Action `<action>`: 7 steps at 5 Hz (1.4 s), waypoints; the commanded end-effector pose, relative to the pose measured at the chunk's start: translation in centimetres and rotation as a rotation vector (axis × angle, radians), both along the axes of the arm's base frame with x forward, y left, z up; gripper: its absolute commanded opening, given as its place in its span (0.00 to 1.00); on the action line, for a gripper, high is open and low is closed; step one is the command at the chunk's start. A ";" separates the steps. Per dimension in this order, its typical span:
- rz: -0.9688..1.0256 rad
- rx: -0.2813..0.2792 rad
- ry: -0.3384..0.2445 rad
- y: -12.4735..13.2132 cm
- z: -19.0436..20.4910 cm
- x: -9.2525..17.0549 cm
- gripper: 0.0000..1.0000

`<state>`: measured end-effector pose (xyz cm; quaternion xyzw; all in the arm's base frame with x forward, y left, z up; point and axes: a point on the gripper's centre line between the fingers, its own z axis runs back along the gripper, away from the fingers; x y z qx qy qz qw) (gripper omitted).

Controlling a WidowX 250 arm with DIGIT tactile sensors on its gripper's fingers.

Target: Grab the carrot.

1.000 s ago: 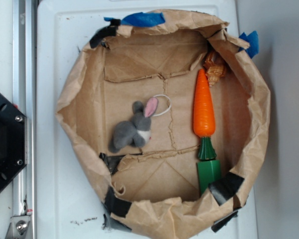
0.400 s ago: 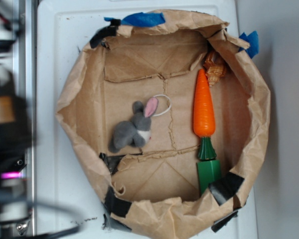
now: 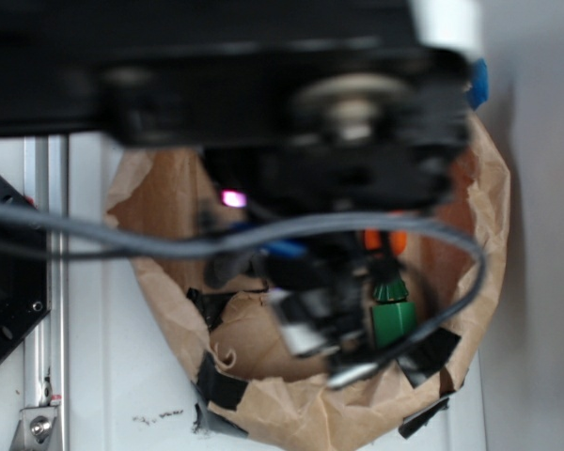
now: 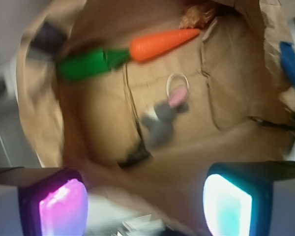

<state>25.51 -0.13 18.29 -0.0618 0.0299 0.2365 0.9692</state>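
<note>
Brown paper basin, carrot far below spread-fingered tool

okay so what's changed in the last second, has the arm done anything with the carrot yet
The arm swung in from the left edge and now hangs blurred over the paper-lined basket, blocking most of the overhead view. It has grabbed nothing: in the wrist view the fingers are apart and empty, well short of the carrot. The carrot, green block and plush bunny lie where they were.

paper bag open | plush bunny inside | green block near wall
</note>
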 end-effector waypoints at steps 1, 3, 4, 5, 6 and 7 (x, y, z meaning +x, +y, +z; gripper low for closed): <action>0.269 -0.038 -0.036 1.0 0.4 0.9 1.00; 0.269 -0.038 -0.036 1.0 0.4 0.9 1.00; 0.330 0.024 -0.113 1.6 -4.1 -0.1 1.00; 0.383 0.068 -0.129 1.9 -6.7 -0.4 1.00; 0.454 0.108 -0.080 3.2 -9.2 0.7 1.00; 0.501 0.105 -0.156 4.0 -8.5 3.3 1.00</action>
